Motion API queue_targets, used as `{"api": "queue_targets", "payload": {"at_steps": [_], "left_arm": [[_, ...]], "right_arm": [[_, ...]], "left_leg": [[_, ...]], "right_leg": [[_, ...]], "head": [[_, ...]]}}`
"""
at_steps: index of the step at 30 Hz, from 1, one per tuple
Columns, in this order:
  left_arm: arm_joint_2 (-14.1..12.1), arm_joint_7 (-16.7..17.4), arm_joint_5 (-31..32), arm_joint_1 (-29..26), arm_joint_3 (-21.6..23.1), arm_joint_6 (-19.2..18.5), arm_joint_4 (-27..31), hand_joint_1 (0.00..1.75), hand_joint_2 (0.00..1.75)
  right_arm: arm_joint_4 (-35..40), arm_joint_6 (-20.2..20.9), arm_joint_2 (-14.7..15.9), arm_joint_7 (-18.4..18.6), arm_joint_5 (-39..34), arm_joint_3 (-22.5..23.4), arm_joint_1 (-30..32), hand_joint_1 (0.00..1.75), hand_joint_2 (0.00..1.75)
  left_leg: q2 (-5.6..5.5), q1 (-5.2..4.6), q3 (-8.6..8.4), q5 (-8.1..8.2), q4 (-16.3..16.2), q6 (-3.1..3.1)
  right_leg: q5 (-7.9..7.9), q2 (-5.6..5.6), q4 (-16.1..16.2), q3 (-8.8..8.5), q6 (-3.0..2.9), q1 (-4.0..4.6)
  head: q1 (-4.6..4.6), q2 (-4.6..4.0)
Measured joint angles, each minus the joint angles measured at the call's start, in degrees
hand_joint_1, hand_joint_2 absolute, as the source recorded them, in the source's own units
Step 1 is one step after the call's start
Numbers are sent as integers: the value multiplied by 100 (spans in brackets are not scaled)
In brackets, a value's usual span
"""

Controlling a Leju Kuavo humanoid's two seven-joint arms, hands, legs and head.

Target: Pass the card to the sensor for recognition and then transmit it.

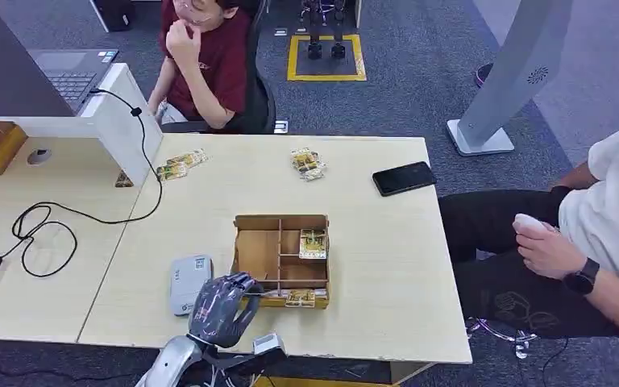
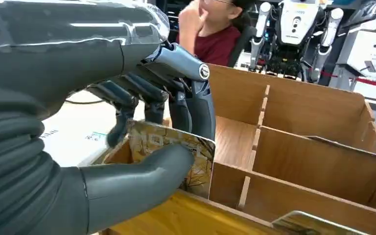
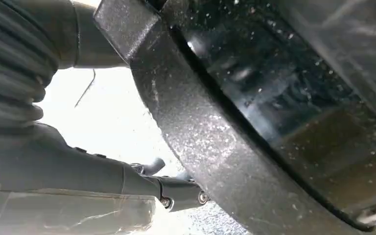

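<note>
- The card [image 2: 176, 147], printed in gold and dark tones, is pinched between the thick thumb and the darker fingers [image 2: 196, 105] of the left hand [image 1: 222, 306], at the near left corner of the wooden box [image 1: 254, 250].
- In the left wrist view the card stands tilted over the box's near left compartment, its lower part behind the box's front wall.
- The left hand is clamped on the card; in the head view it covers the box's near left corner.
- The right hand [image 3: 54, 161] appears in the right wrist view as a grey ribbed cover and thumb; I cannot tell whether its fingers are apart or together.
- The sensor [image 1: 189, 282], a flat grey pad, lies on the worktop [image 1: 371, 266] just beside the left side of the box, near the front edge.
- The box sits near the middle of the front edge, split into compartments by thin dividers.
- A second card [image 1: 313, 243] lies in the back right compartment, and another [image 1: 300, 298] lies in the front strip.
- Small packets [image 1: 309, 163] lie near the far edge; more packets [image 1: 181, 165] lie toward the far left corner.
- A black phone [image 1: 404, 178] lies near the far right corner.
- A black cable [image 1: 89, 216] loops over the neighbouring desk on the left.
- A person in a dark red shirt [image 1: 209, 60] sits beyond the far edge; another person in white [image 1: 604, 234] sits off the right edge.
</note>
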State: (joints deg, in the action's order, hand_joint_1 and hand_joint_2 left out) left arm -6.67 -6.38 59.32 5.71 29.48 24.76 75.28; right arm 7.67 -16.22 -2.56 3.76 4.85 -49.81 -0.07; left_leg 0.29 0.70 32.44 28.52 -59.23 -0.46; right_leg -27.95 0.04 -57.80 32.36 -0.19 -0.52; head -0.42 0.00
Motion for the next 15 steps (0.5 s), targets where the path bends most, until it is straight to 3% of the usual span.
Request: {"api": "queue_targets", "payload": {"at_steps": [9,15], "left_arm": [[0,-162,-354,2,-13,-94,57,175,175],[-7,-291,-761,121,-26,-267,628,175,175]], "right_arm": [[0,-15,0,-18,-7,0,1,0,175],[0,-11,0,-28,-15,0,3,0,175]], "left_leg": [[0,0,-1,0,0,0],[0,0,-1,-2,0,1]], "right_leg": [[0,0,0,0,0,0],[1,-1,0,-1,-1,0]], "head": [[0,0],[0,0]]}}
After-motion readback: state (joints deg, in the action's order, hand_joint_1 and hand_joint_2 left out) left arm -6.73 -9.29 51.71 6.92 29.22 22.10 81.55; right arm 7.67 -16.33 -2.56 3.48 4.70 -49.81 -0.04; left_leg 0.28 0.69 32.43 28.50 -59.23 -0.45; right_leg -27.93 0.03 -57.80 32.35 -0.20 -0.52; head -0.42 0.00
